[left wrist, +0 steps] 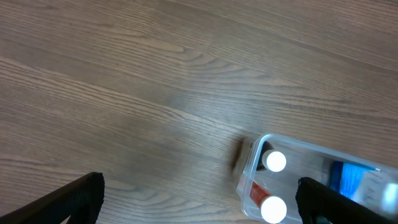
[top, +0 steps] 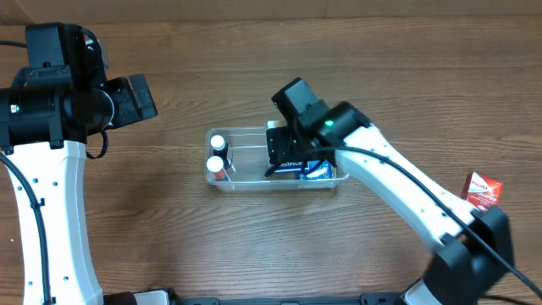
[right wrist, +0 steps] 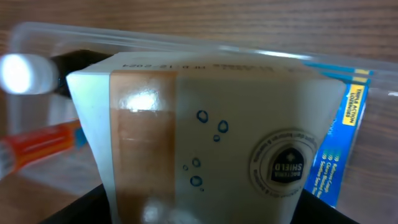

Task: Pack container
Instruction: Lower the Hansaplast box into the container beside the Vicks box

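Left arm: raised at the table's left edge, well apart from the container (top: 254,182). The left gripper (left wrist: 199,202) hangs over bare wooden table (left wrist: 124,93), its fingers (left wrist: 74,199) spread wide with nothing between them.

Right arm: stretched from the lower right to the table's centre. The right gripper (top: 284,152) is clamped on a white-and-tan carton (right wrist: 205,137), held over the container's middle.

Container: centre of the table, long side running left to right. Two white-capped bottles (top: 217,152) stand at its left end, and a blue pack (top: 318,169) lies at its right end. A red box (top: 483,190) sits well apart at the right.

Markings: the carton bears a round seal reading "SHIELD" and blue droplets. Its stamped edge line includes "2024", and the blue pack's print reads "TRIPLE ACTION LOZENGES".
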`<action>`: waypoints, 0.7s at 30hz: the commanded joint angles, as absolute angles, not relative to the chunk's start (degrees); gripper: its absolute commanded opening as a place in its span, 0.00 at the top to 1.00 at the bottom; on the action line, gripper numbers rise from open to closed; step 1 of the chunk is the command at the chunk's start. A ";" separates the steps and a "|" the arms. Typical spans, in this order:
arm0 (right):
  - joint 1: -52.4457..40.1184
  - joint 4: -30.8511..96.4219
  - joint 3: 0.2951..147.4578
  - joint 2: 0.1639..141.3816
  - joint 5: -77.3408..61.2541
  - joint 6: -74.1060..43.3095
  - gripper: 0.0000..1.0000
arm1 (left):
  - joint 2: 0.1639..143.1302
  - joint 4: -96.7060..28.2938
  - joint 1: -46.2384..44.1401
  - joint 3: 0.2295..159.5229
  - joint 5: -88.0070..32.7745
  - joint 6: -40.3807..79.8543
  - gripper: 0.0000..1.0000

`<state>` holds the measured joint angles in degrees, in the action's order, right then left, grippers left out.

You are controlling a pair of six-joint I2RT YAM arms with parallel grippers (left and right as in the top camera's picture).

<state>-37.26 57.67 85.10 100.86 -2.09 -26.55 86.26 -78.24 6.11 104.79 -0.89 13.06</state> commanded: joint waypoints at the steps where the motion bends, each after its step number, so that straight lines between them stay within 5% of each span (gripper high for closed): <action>1: -37.39 56.49 85.95 104.01 -1.67 -27.51 0.27 | 85.97 -78.24 6.35 106.13 -1.08 11.77 0.00; 21: -37.39 54.35 85.34 106.54 -3.09 -30.28 0.27 | 85.97 -78.85 6.37 106.13 -1.06 11.75 0.00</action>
<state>-37.28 54.89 85.08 106.28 -2.81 -29.78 86.26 -78.72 6.11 104.79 -0.89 13.06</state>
